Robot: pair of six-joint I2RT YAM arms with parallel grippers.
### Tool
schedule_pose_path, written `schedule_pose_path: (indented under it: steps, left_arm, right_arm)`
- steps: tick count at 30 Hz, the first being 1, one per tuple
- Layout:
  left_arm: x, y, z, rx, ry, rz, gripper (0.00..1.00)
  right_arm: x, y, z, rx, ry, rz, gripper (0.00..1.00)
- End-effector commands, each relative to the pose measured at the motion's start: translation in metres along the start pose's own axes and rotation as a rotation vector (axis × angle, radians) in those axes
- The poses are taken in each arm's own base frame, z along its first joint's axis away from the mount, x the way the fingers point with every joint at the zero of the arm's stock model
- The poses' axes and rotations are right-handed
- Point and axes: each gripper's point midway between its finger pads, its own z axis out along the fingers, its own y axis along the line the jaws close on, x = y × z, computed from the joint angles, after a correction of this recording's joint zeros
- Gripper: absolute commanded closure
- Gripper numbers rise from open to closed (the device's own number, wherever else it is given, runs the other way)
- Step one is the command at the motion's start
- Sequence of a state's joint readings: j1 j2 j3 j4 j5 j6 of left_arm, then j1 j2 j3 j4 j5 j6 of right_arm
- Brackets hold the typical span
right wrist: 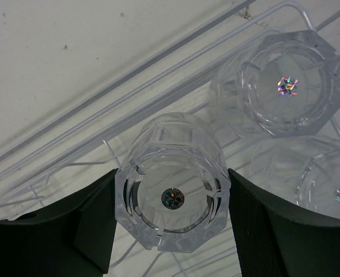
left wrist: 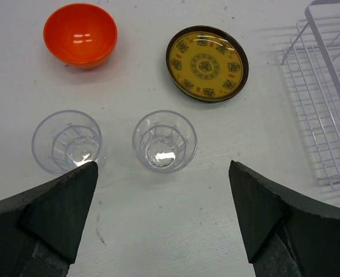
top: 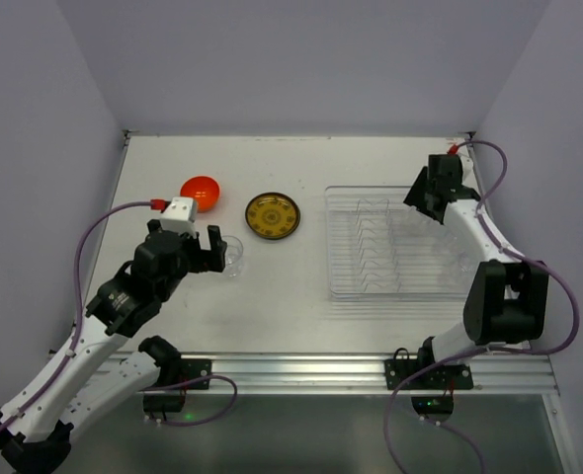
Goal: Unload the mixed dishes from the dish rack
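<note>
View from above and from both wrists. The dish rack (top: 329, 242) sits on the right half of the white worktop (top: 272, 316), its thin white wire dividers running across a clear tray.

Right arm: reaches over the far right corner of the rack. The right claw (right wrist: 171, 176) is clenched on an upturned clear cup (right wrist: 176, 144), one dark pad against each side and the faceted base facing the wrist camera. This cup is being lifted off the wires of the rack. Two more upturned cups are in the rack beside it: the second rack cup (right wrist: 285, 81) just past it and the third rack cup (right wrist: 331, 184) to its right, the latter cut off by the frame edge. A small iridescent spot shows at the centre of each base.

Left arm: stretched over the left half of the worktop. The left claw (left wrist: 162, 167) is released, jaws fully spread and grasping nothing. Just ahead of it two clear cups stand upright, mouths up, on the worktop: the left worktop cup (left wrist: 67, 141) near the left pad, and the middle worktop cup (left wrist: 164, 140) between the pads, touched by neither.

Beyond these cups lie the orange-red bowl (left wrist: 80, 33), mouth up, and to its right the yellow-brown patterned plate (left wrist: 207, 62), flat on the worktop, between the bowl and the rack and apart from both.
</note>
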State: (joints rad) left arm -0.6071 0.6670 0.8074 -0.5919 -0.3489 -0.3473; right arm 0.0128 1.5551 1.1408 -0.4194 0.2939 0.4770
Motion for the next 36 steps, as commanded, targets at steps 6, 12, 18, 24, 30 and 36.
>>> schedule_pose_path:
  steps: [6,12,18,24,30,36]
  left_arm:
    - [-0.026,-0.015,-0.009,0.084,-0.079,-0.013,0.00]
    - [-0.060,-0.117,-0.037,0.648,-0.168,-0.169,0.00]
    - [-0.077,-0.192,-0.068,1.142,-0.234,-0.279,0.00]
    - [-0.092,-0.240,-0.074,1.209,-0.277,-0.305,0.00]
    - [-0.100,-0.263,-0.066,1.254,-0.279,-0.348,0.00]
    - [-0.109,-0.281,-0.078,1.360,-0.310,-0.389,0.12]
  right_arm:
    - [-0.038,0.003,-0.075,-0.150,-0.179,0.070,1.00]
    - [-0.025,0.043,-0.151,-0.543,-0.197,0.080,1.00]
    - [0.008,0.083,-0.248,-1.051,-0.125,0.093,1.00]
    - [0.024,0.092,-0.327,-1.402,-0.101,0.070,1.00]
    - [0.041,0.088,-0.366,-1.588,-0.029,0.022,1.00]
    - [0.053,0.081,-0.388,-1.673,-0.027,-0.036,1.00]
